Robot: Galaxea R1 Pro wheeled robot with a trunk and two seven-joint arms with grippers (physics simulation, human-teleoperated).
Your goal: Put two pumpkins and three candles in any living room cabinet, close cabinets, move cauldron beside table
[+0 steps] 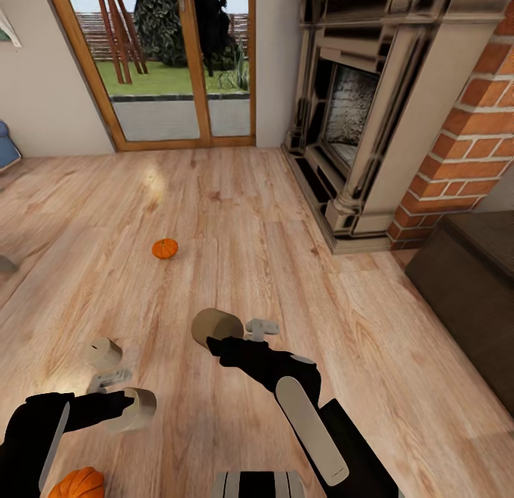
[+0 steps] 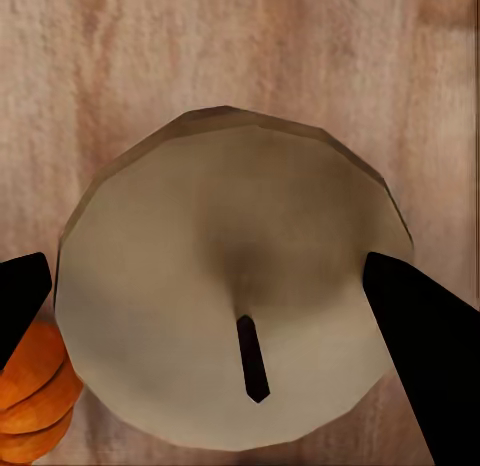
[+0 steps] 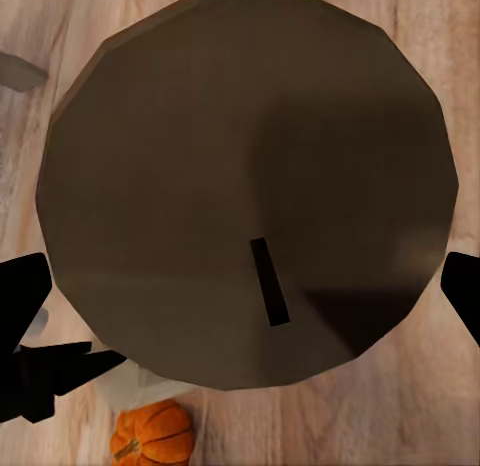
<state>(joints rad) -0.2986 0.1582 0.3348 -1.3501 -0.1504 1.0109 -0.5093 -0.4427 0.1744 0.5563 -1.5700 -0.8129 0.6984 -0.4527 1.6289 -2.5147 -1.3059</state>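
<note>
1. The left end effector (image 1: 135, 410), at the lower left of the head view, is closed around a short thick pale beige cylindrical candle (image 1: 140, 408); in the left wrist view that candle (image 2: 235, 286) shows its round end face with a dark wick slot, so its long axis runs along the viewing direction, and the black fingers (image 2: 425, 356) sit against its two opposite sides
2. The right end effector (image 1: 214, 337), just below the centre of the head view, grips a second, darker tan cylindrical candle (image 1: 216, 326); its round end faces up and towards the upper left of the frame. In the right wrist view this candle (image 3: 245, 181) presents its flat shaded end face with the wick slot, and black fingertips (image 3: 22, 296) show at both of its sides
3. A third pale beige candle (image 1: 103, 353) lies on the light wooden plank floor (image 1: 235, 220) at the lower left, just above the left end effector, with its long axis tilted towards the upper left
4. A small bright-orange ribbed pumpkin (image 1: 165, 248) sits on the floor left of centre, well apart from both arms
5. A second orange ribbed pumpkin (image 1: 77, 484) rests at the bottom left edge, near the left arm; it appears as an orange edge in the left wrist view (image 2: 30, 396)
6. A pumpkin with a brown stem (image 3: 152, 434) shows at the bottom of the right wrist view; I cannot tell which one
7. The long low dark-brown wooden cabinet (image 1: 471, 291) stands at the right edge, below the red brick wall (image 1: 471, 134) and beside the pale beige ornate fireplace surround (image 1: 357, 113)
</note>
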